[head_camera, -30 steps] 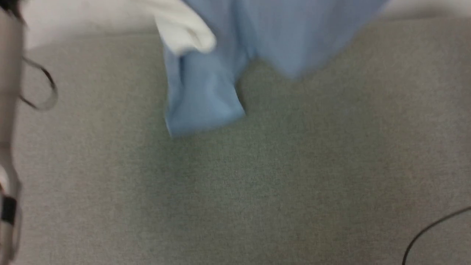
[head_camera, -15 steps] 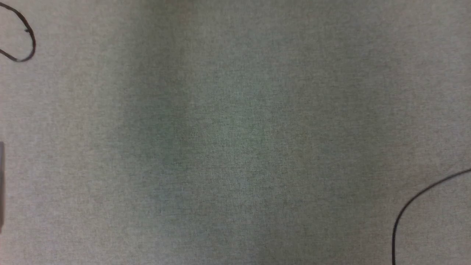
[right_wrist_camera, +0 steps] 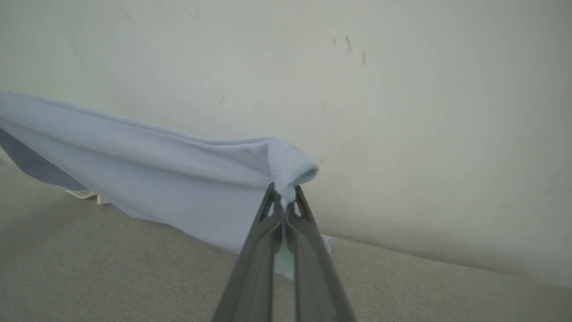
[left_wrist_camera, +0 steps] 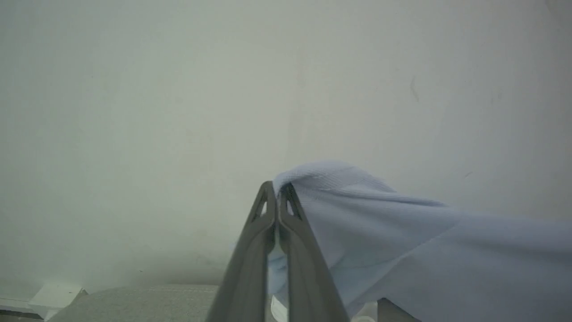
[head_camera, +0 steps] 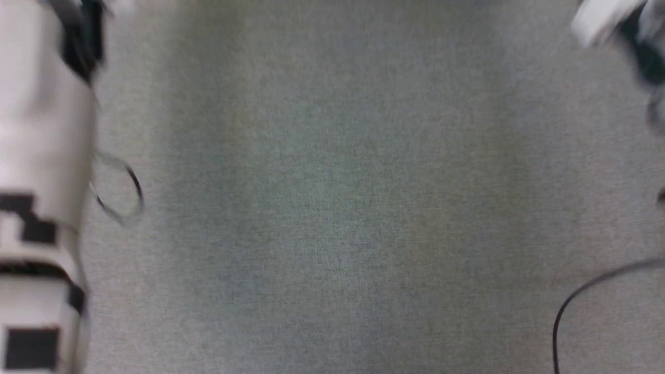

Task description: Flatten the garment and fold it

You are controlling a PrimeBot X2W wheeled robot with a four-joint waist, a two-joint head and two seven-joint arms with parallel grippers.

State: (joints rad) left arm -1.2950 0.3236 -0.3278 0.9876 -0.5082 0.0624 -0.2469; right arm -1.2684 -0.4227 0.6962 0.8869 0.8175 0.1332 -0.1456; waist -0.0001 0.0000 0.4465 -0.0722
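Holding the light blue, soft fine-knit short-sleeved garment point(right_wrist_camera: 178, 179) up above the grey woven-cloth work surface point(right_wrist_camera: 111, 277), stretched between two grips. In the left wrist view, pinching a rolled edge of the blue fabric at the very tips of the left gripper point(left_wrist_camera: 277, 193), long dark fingers pressed together on the cloth, with the rest draping away to that view's right. In the right wrist view, much the same: right gripper point(right_wrist_camera: 283, 195) clamped tight on a bunched fold, with a taut upper edge running off to that view's left and the body sagging towards the surface; cannot tell whether the lowest part touches it. Probably gripped at two well-separated points to let the shirt's own weight spread it and pull out creases before laying it flat. Pointing both sets of fingers at a plain off-white wall point(left_wrist_camera: 178, 89), so likely raised and reaching forward to give the cloth room to hang. In the head view, looking down on bare grey surface, blurred, with a pale forearm with black markings point(head_camera: 41, 130) at the left edge, a blurred white-and-black arm part point(head_camera: 613, 21) in the top right corner and a thin black cable point(head_camera: 571, 301) at the lower right. Judged as mid-flatten, folding not yet begun. Next, likely lowering and drawing the cloth out across the surface, with even tension so as not to lose either pinch.
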